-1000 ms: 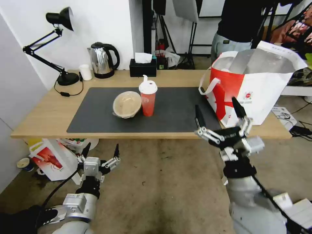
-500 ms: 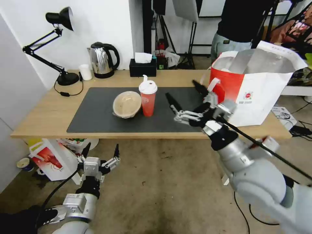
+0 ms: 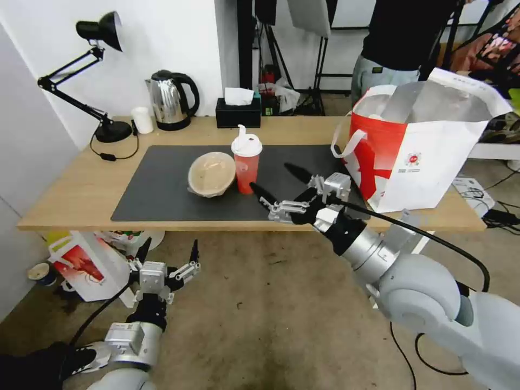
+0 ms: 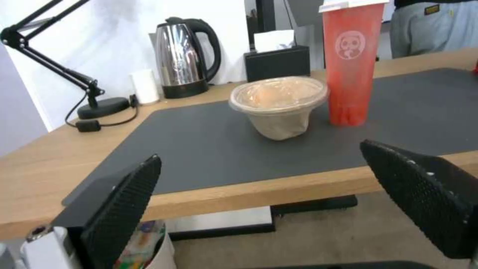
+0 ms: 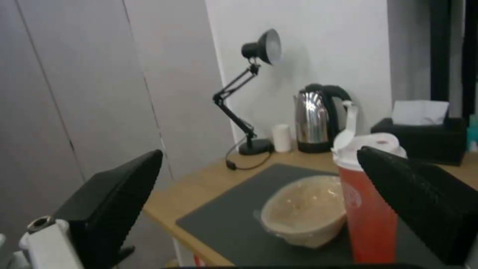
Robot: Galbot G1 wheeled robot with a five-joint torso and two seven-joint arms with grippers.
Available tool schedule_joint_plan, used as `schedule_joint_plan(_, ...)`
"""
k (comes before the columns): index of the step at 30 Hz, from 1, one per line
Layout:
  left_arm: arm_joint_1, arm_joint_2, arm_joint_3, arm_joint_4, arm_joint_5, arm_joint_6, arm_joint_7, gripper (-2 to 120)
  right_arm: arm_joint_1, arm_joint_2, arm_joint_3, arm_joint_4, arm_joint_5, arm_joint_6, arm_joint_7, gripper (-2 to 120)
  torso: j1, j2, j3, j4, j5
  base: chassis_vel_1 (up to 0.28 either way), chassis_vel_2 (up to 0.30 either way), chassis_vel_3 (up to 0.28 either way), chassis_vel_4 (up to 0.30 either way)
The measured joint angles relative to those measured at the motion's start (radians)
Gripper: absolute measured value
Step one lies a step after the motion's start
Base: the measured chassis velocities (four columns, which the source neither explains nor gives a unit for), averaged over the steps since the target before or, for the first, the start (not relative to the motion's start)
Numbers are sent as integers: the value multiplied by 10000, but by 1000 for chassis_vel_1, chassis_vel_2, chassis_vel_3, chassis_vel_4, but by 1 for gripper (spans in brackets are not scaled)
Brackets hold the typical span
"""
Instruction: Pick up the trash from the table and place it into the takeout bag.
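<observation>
Red drink cup (image 3: 247, 165) upright; right gripper (image 3: 275, 181) beside, fingers spread.

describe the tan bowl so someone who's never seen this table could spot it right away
On the long wooden table, look to the middle of the dark grey mat. The tan film-covered bowl sits there, upright, right beside the red drink cup. It is low, round and beige, while the cup is tall with a white lid.

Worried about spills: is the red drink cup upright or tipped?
Upright: the red drink cup with white spouted lid stands on its base on the dark grey mat.
</observation>
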Motion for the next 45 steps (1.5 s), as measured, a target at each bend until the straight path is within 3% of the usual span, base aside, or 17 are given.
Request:
schedule_joint_plan(16,0,0,0,0,0,0,0,100,713,299,-474,-366,308,-197,347,100,0,0,0,1,-1,0,0,0,0)
schedule_joint_plan(28,0,0,0,0,0,0,0,100,1138,447,-479,-788,736,-652,1483,100,0,0,0,1,-1,0,0,0,0)
schedule_joint_plan(45,0,0,0,0,0,0,0,100,1952,731,-900,-1485,839,-1049,1614,100,0,0,0,1,0,0,0,0,0)
